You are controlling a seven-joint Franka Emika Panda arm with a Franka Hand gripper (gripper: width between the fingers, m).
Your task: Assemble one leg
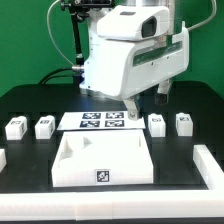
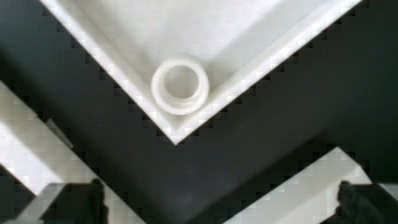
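Note:
Four small white legs with square markers stand on the black table: two on the exterior view's left and two on its right. None shows in the wrist view. The large white square board lies in front. My gripper hangs over the board's front right corner, away from every leg. In the wrist view the gripper is open and empty. Its dark fingertips stand wide apart above the board's corner and its round socket.
The marker board lies flat just behind the white board, between the two pairs of legs. White blocks sit at the table's left edge and right edge. The arm's white body towers over the back of the table.

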